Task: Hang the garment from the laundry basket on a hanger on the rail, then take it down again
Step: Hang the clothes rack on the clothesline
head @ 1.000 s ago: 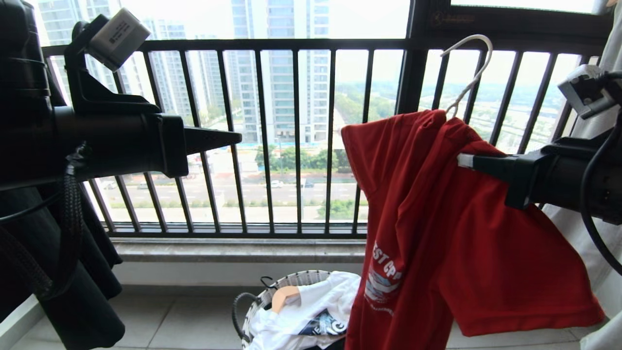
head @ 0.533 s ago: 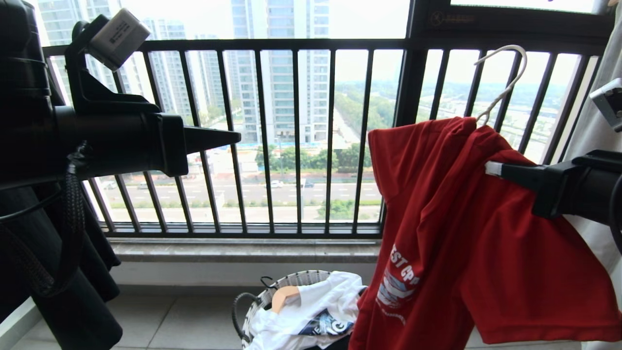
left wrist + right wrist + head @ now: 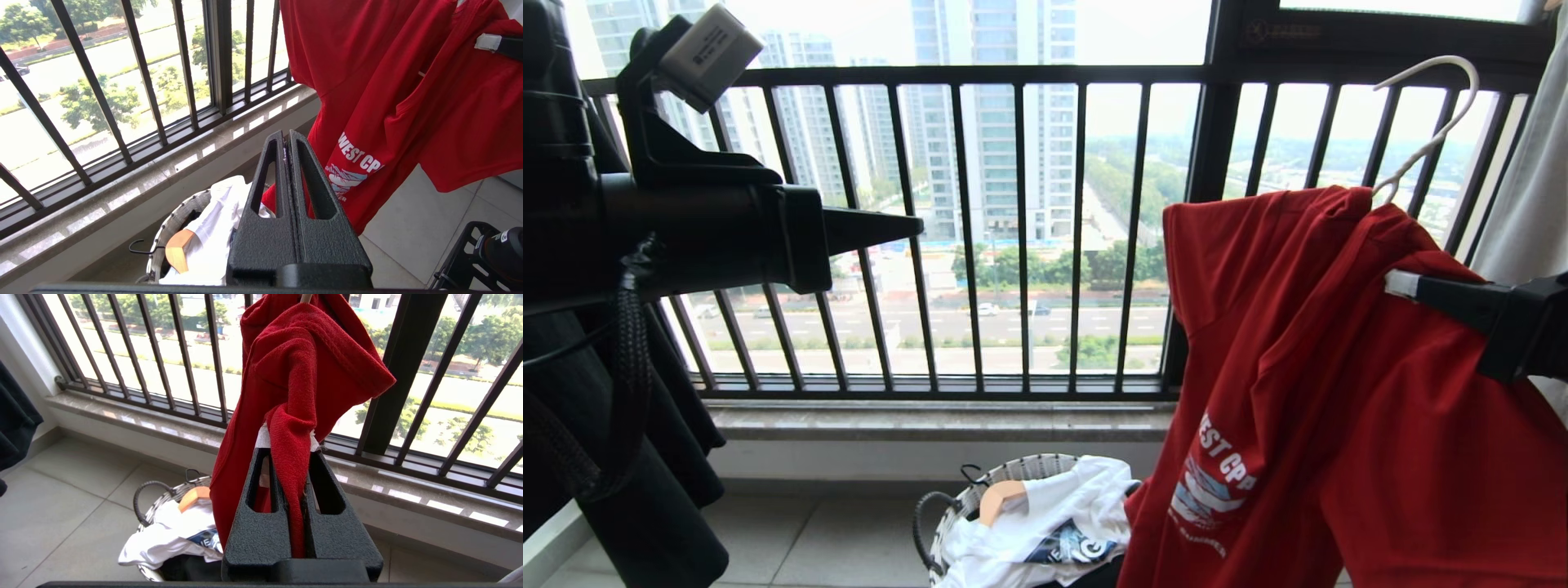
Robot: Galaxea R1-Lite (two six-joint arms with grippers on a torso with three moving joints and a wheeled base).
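The red garment point(image 3: 1339, 392) hangs in the air at the right on the thin white hanger, whose hook point(image 3: 1437, 114) sticks up free in front of the balcony bars. My right gripper point(image 3: 1401, 284) is shut on a bunched fold of the garment's shoulder point(image 3: 302, 375), the cloth running down between its fingers point(image 3: 253, 506). My left gripper point(image 3: 915, 226) is held out level at the left, shut and empty, well apart from the garment point(image 3: 408, 102). The laundry basket point(image 3: 1013, 471) stands on the floor below, just left of the garment's hem. The rail is out of view.
The black balcony railing point(image 3: 1021, 245) runs across ahead above a stone sill. A black garment point(image 3: 645, 490) hangs at the left and a pale curtain point(image 3: 1527, 204) at the right. The basket holds a white shirt point(image 3: 1054, 523) and a wooden hanger point(image 3: 1001, 496).
My right gripper has carried the garment and hanger to the right, the hook dipping slightly and rising again. The left gripper has barely shifted.
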